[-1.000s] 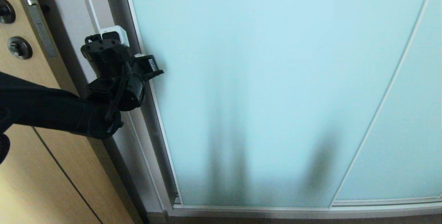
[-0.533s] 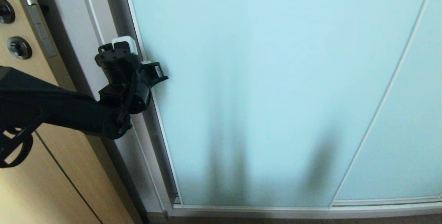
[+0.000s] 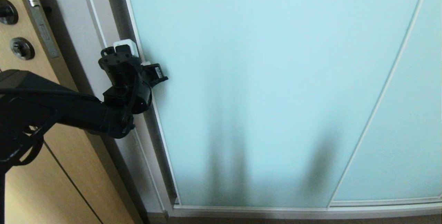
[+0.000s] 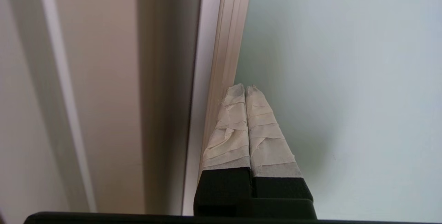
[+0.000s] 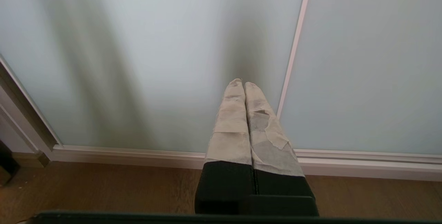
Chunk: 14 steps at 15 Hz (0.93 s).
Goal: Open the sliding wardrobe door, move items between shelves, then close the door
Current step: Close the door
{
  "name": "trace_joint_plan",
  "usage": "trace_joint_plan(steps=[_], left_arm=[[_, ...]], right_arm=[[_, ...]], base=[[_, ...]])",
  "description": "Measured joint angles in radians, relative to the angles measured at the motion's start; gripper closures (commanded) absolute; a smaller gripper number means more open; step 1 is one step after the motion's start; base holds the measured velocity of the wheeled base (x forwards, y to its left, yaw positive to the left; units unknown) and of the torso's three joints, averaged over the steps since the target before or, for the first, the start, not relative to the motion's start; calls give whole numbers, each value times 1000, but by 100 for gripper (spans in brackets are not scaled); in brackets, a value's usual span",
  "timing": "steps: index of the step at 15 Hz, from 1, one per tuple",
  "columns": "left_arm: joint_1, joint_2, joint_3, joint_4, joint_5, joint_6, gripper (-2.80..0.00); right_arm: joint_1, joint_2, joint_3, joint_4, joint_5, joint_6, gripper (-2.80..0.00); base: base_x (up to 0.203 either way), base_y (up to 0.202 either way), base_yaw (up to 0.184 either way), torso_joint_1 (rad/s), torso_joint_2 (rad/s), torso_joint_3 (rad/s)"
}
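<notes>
A tall frosted aqua sliding wardrobe door (image 3: 276, 89) with a thin silver frame fills the middle and right, standing upright and closed. Left of it stand a grey jamb (image 3: 74, 37) and a tan wooden door (image 3: 20, 168). The left gripper (image 4: 245, 87), fingers pressed together and empty, sits at the door's left edge. The right gripper (image 5: 242, 82), also clenched empty, is held in front of the door, above the wooden floor (image 5: 103, 189).

frosted glass sliding wardrobe door (image 3: 262, 79), wood-grain door (image 3: 20, 182)
</notes>
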Motion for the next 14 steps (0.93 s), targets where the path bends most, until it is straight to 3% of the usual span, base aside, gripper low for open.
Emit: trace_joint_plan(steps=[14], left_arm=[[14,-31,42,-17,-1,10,0]], right_arm=[[1,0,0,0,0,0,0]], base=[[0,0,0,0,0,0]])
